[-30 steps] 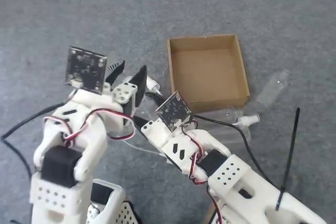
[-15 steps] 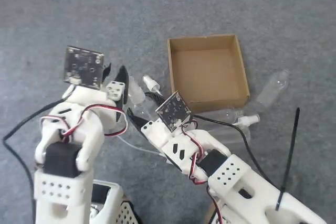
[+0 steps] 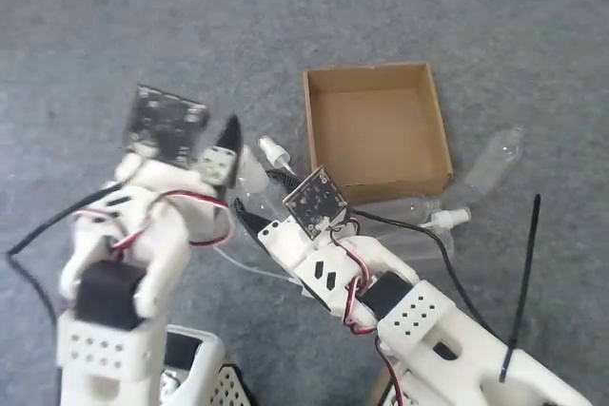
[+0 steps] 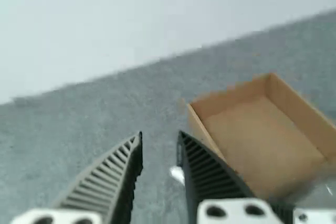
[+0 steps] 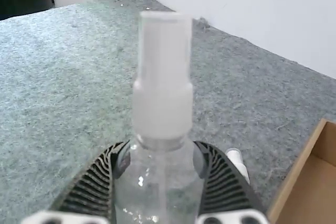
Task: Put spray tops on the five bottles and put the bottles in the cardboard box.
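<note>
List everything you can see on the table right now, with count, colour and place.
cardboard box: one, brown, open-topped, mid-table.
held bottle: one, clear, white spray top on, upright in the right gripper.
bottle beside the box: one, clear, lying to the right of the box.
bottles in front of the box: two, clear, lying down, white spray top at the end of one.
loose spray top: one, white, lying to the left of the box.
table: one, grey, carpet-like.
left gripper: black fingers, open, near the loose spray top.
right gripper: black fingers, shut on the held bottle.
</note>
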Controlling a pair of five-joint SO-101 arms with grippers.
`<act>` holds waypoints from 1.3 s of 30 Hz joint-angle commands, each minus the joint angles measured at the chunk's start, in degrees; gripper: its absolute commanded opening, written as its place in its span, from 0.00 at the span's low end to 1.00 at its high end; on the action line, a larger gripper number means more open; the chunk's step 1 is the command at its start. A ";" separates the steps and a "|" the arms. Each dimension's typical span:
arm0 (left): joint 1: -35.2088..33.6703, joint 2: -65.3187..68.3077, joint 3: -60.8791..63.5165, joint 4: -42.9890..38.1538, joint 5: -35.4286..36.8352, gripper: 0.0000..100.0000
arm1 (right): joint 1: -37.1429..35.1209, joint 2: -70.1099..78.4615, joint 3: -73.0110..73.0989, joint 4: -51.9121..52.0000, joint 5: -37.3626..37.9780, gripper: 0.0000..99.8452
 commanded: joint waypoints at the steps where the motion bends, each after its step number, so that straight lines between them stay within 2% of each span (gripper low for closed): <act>1: -5.98 -1.05 -7.34 -0.62 0.18 0.15 | 0.57 -3.21 -1.58 1.27 -0.53 0.01; 4: -10.37 -3.52 -5.85 -0.62 2.90 0.13 | 1.27 -3.30 -1.93 1.63 -0.53 0.01; 7: -10.73 -10.81 1.45 -1.49 5.63 0.13 | 4.79 -3.30 -4.57 3.30 -0.53 0.01; 13: -6.77 -26.11 21.23 -8.70 5.80 0.13 | 14.46 -2.59 -17.67 12.53 -0.62 0.01; 16: -1.58 -29.80 28.44 -10.29 5.71 0.13 | 16.40 -2.42 -25.85 17.27 -0.62 0.01; 20: 5.63 -32.18 33.27 -11.69 3.25 0.14 | 16.48 1.71 -36.84 23.60 -0.62 0.01; 23: 7.82 -33.05 33.45 -10.90 3.52 0.22 | 16.31 8.66 -43.78 26.42 -1.67 0.01; 25: 7.56 -33.05 33.54 -10.90 3.52 0.26 | 15.43 13.14 -46.68 27.65 -3.96 0.01; 30: 7.47 -32.97 33.63 -10.90 3.52 0.26 | 9.98 18.95 -50.02 31.78 -4.75 0.01; 39: 4.66 -33.05 37.76 -16.09 2.99 0.26 | 7.43 13.32 -52.75 42.07 -0.62 0.01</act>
